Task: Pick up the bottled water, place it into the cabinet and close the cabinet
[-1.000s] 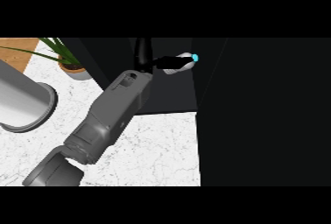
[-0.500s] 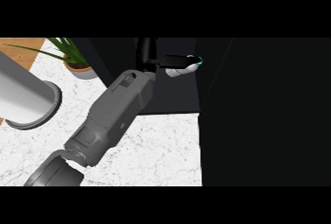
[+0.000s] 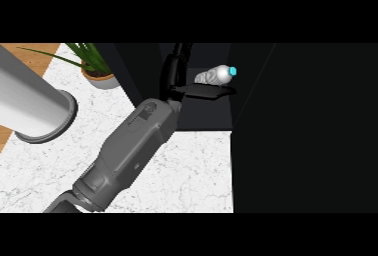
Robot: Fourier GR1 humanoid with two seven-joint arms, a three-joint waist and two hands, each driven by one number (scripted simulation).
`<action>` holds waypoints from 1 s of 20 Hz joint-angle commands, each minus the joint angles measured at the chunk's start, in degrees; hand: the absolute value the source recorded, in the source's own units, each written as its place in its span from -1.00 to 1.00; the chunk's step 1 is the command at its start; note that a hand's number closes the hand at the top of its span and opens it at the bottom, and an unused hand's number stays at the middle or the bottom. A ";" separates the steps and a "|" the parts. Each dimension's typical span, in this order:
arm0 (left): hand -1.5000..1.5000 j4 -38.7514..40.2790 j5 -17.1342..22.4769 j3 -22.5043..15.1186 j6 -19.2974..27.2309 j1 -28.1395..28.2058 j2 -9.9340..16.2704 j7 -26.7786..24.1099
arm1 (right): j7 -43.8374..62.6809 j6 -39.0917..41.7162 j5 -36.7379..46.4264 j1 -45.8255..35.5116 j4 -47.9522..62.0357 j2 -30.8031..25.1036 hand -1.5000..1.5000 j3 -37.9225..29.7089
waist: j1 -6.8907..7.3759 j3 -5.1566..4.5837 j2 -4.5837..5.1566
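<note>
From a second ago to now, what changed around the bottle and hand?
The bottled water shows more, lying on its side just past the left hand, which sits lower in view inside the dark cabinet. Whether the hand grips it is unclear. The potted plant and grey cylinder shifted only with the view.

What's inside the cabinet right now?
Inside the dark cabinet the bottled water lies tilted, blue cap toward the right, with the black hand just beneath it. The rest of the interior is too dark to make out, and the hand hides the bottle's underside.

Left hand (image 3: 193, 90) opened; bottled water (image 3: 215, 75) apparently released (lying inside cabinet (image 3: 199, 112)).
</note>
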 commanded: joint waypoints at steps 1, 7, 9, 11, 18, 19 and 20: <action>-1.00 -9.11 1.06 -4.47 1.80 5.66 -0.01 1.72 | 3.58 -0.99 -3.25 0.19 -7.21 0.06 -1.00 -0.10 | 0.24 0.02 -0.02; -1.00 -27.30 -1.15 -9.79 3.04 19.14 1.81 6.02 | 6.43 -5.48 -1.65 -2.11 -7.03 0.80 -1.00 1.51 | 2.28 0.00 -0.29; -1.00 -30.96 -2.22 -11.31 4.61 21.91 1.62 6.71 | 6.48 -3.61 -3.76 -0.49 -8.41 -0.85 -1.00 0.25 | 1.27 0.01 -0.17; -1.00 -37.20 -2.97 -11.81 5.43 24.26 5.09 9.20 | 6.84 -4.75 -1.02 -0.06 -10.19 1.33 -1.00 2.75 | 1.10 0.01 -0.15; -1.00 -48.85 -3.73 -15.19 4.55 38.80 8.86 6.69 | 8.34 1.72 0.48 0.74 -9.65 -4.08 1.00 6.59 | 0.91 -0.05 0.07; -1.00 -49.03 -4.69 -15.08 5.34 38.08 9.18 7.28 | 10.32 1.06 2.15 -0.81 -9.65 -4.09 1.00 9.25 | 1.01 -0.04 0.20; -1.00 -53.62 -4.57 -15.78 6.55 39.93 10.80 9.64 | 8.92 3.64 0.67 -0.28 -8.30 -6.26 1.00 7.78 | 1.26 0.00 -0.04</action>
